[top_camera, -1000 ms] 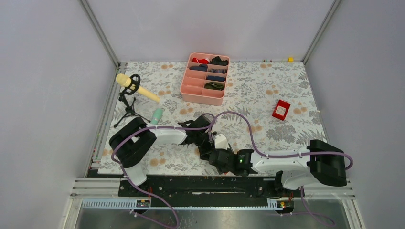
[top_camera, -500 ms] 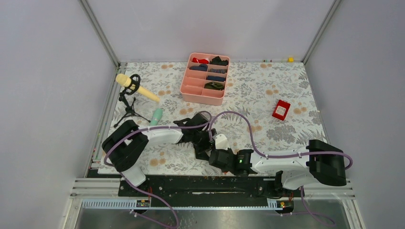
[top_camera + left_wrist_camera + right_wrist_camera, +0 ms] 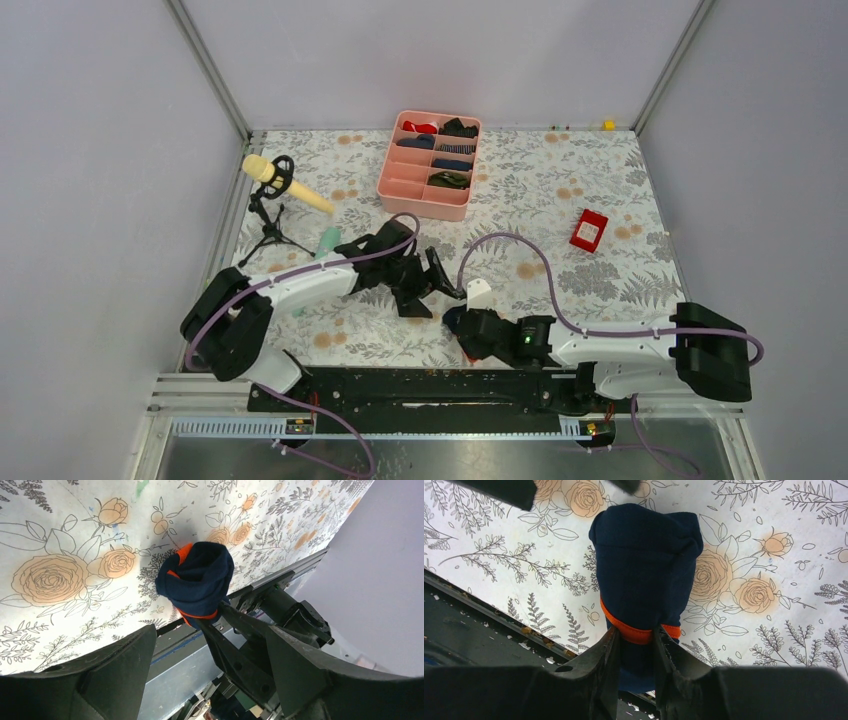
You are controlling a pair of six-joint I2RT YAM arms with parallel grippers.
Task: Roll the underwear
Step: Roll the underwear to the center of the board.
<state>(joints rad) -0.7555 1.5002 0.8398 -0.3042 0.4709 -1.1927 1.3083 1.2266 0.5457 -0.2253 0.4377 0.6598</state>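
Two grippers sit close together near the middle of the tabletop's near edge. The right gripper has its jaws partly closed and pinches the underwear at its orange waistband. The navy cloth is bunched into a roll that juts from the fingertips over the floral tabletop, just inside that edge. Whether the roll rests on the surface I cannot tell. The left gripper hangs just beyond the roll, jaws spread wide, holding nothing. A pink tray sits at the far edge.

Lab test cell: grey panel walls, aluminium frame posts, floral-covered table.
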